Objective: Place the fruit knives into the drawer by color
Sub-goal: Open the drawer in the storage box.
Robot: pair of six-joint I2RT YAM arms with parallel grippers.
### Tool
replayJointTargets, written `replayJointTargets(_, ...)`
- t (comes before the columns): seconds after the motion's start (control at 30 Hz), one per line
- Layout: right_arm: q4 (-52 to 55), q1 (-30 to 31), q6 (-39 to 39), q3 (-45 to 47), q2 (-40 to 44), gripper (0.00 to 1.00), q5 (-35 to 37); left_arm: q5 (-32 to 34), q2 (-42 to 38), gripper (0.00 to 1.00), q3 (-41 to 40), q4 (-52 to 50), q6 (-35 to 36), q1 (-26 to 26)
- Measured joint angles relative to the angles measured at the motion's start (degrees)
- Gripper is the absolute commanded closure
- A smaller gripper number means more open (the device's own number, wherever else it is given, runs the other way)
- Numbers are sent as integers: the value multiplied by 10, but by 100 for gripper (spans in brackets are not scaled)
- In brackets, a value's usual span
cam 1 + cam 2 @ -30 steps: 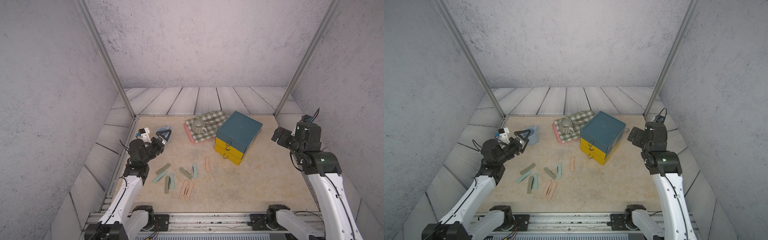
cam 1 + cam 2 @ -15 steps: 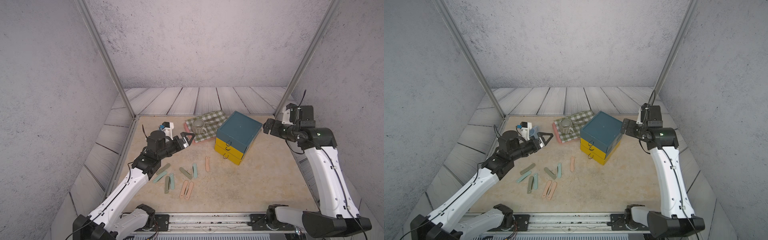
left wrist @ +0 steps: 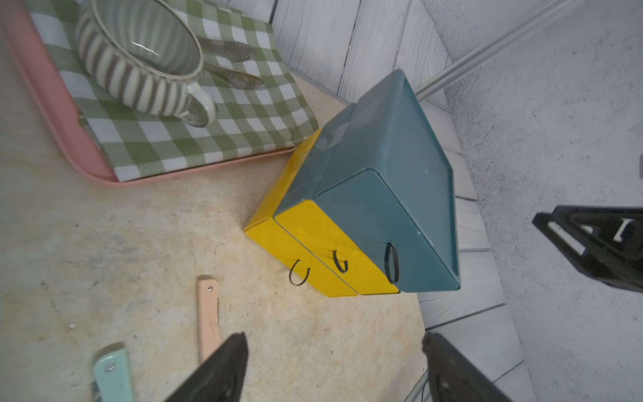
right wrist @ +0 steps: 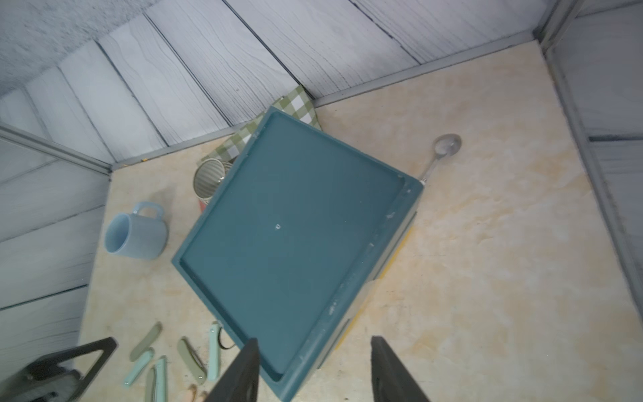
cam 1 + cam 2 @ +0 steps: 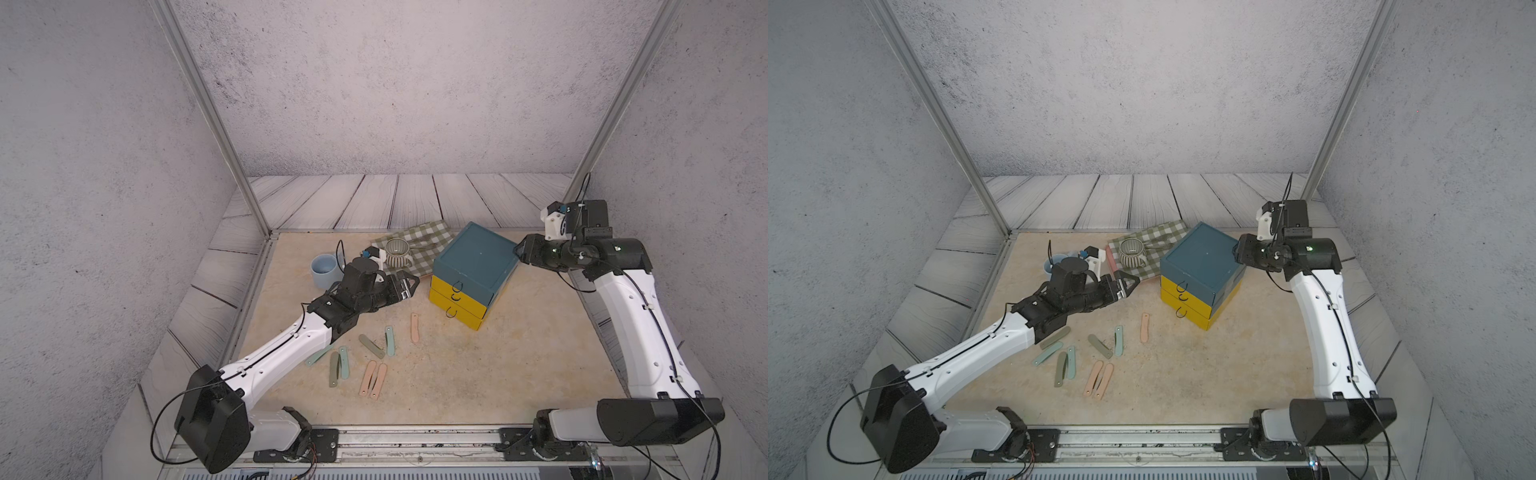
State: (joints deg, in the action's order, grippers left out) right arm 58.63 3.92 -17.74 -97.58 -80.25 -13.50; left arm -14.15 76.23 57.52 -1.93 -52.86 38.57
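The drawer [image 5: 473, 259] [image 5: 1200, 266] is a small chest with a teal top and upper drawer and two yellow lower drawers. All three are closed, ring pulls [image 3: 391, 257] facing front-left. Several fruit knives lie on the table in front of it: a peach one [image 5: 414, 327] [image 3: 208, 320] nearest, an olive one [image 5: 371, 345], a mint one [image 5: 390, 340] and a peach pair [image 5: 373, 379]. My left gripper [image 5: 409, 284] [image 3: 334, 339] hovers open and empty left of the chest. My right gripper [image 5: 519, 249] [image 4: 315, 343] stands open over the chest's back right corner.
A pink tray [image 3: 55, 104] with a green checked cloth, a striped mug [image 5: 398, 252] and spoons sits behind and left of the chest. A pale blue mug [image 5: 325, 270] stands further left. A metal spoon [image 4: 442, 153] lies behind the chest. Walls close in on three sides.
Both arms have swung inward from the table's sides. The left gripper now sits before the tray and the right over the chest's corner. Both sets of jaws have narrowed.
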Motion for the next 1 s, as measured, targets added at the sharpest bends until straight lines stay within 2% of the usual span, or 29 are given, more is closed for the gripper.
replayJointTargets(0.07, -2, 7, 0, -12, -15, 79, -9, 0, 15, 42, 1, 18, -8, 6)
replayJointTargets(0.23, -3, 31, 1, -38, -55, 94, -27, -3, 50, 45, 7, 60, -25, 25)
replayJointTargets(0.27, -4, 35, 3, -41, -63, 100, -29, -3, 56, 46, 9, 67, -29, 29)
replayJointTargets(0.6, -5, 51, 5, -42, -111, 100, -37, -3, 107, 48, 31, 126, -56, 64)
replayJointTargets(1.0, -31, 58, 7, -5, -118, 100, -44, -6, 155, 47, 43, 168, -78, 86)
